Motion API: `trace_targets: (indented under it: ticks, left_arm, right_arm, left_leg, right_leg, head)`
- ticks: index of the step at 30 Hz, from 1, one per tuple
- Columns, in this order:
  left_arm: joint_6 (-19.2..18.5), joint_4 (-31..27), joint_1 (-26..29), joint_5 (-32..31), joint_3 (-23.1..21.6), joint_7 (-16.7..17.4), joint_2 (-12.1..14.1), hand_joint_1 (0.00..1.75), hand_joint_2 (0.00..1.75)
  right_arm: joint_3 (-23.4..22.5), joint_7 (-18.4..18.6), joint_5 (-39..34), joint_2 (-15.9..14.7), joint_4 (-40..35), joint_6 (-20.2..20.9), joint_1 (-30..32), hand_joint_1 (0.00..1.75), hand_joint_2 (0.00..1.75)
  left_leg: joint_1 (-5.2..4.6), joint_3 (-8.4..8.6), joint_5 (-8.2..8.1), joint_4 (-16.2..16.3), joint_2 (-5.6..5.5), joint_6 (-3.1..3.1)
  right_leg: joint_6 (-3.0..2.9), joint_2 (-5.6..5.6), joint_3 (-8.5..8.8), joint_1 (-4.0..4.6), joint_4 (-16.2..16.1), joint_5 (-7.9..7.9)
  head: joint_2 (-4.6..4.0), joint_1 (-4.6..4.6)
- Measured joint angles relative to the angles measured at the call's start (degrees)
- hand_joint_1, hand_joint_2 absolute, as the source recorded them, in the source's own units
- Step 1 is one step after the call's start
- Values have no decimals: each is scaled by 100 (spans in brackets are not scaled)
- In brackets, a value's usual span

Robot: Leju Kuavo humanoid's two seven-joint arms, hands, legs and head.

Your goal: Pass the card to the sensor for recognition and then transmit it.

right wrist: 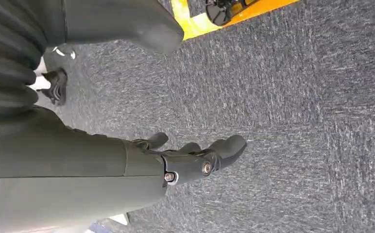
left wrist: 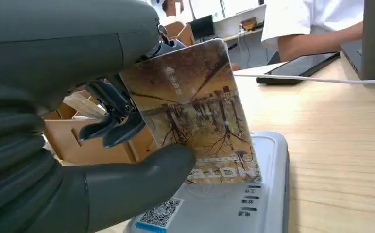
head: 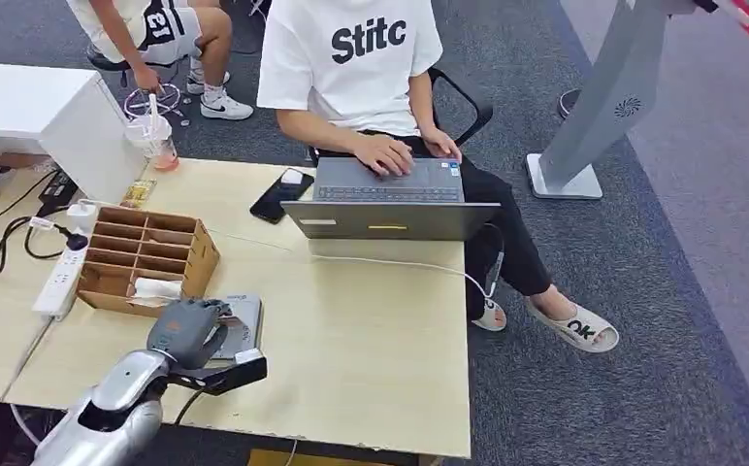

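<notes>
On the near left part of the wooden table [head: 371,349], the left hand [head: 188,330] has the card [left wrist: 195,121] pinched between its thick thumb and the darker fingers [left wrist: 112,128], holding it tilted with its lower edge right at the top face of the grey sensor [left wrist: 268,194]; whether the edge is actually touching the pad or just above it, I can't tell from the wrist view; my read is the card is thin, light and stiff, probably slick plastic with that printed tree-and-buildings picture, so it won't flop but it could slide out of a loose pinch; best place to hold looks like where it's held now, 1 corner near the edge, leaving most of the face free to go flat over the reader; pressing it hard edge-on into the sensor seems like the way to make it pivot or pop loose, so easy does it; the right hand [right wrist: 195,158] hangs down over the grey carpet with its fingers loosely apart and nothing in it; counting stuff: 1 card, 1 sensor with a QR sticker, 1 slotted wooden organizer box [head: 147,257] just behind the sensor, 1 laptop [head: 390,199] with a person typing on it, 1 dark phone [head: 278,194] next to the laptop, 1 white power strip [head: 60,277], 1 drink cup [head: 154,141], and 2 people seated past the far side of the table.
</notes>
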Motion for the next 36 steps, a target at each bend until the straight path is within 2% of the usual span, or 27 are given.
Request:
trace_targets:
  ticks: [6, 11, 16, 23, 31, 36]
  left_arm:
    - [164, 17, 41, -92, 190, -9, -20, 175, 175]
    - [153, -207, 33, -92, 500, 7, 37, 175, 175]
    - [96, -546, -199, -118, 902, 92, 149, 175, 175]
    - [175, -756, -312, -186, 1106, 177, 212, 175, 175]
    - [24, -1145, -928, -94, 1561, 234, 289, 175, 175]
    - [50, -1191, -1165, 44, 1757, 225, 219, 175, 175]
  right_arm:
    - [0, 2, 31, 2, 0, 0, 5, 0, 175]
    - [0, 2, 107, 15, 0, 0, 9, 0, 175]
    - [0, 2, 144, 24, 0, 0, 8, 0, 175]
    - [0, 2, 179, 37, 2, 0, 7, 0, 175]
    - [-2, 81, 323, 46, 7, 7, 6, 0, 175]
    - [-2, 90, 391, 48, 9, 9, 2, 0, 175]
  left_leg:
    - [0, 5, 6, 0, 0, -1]
    - [1, -2, 10, 0, 1, 0]
    - [1, -12, 12, 0, 0, 2]
    - [1, -25, 11, 0, 0, 3]
    - [1, -27, 12, 1, 0, 2]
    - [1, -27, 12, 1, 0, 2]
  right_leg:
    - [-1, 0, 3, 0, 2, 1]
    - [-2, 2, -9, 1, 3, 3]
    - [-2, 1, -15, 1, 3, 3]
    - [-2, 1, -31, 1, 3, 3]
    - [-3, 2, -33, 2, 5, 5]
    - [-3, 2, -33, 1, 5, 5]
  head:
    - [0, 0]
    - [0, -2]
    - [0, -2]
    - [0, -2]
    - [0, -4]
    - [0, 0]
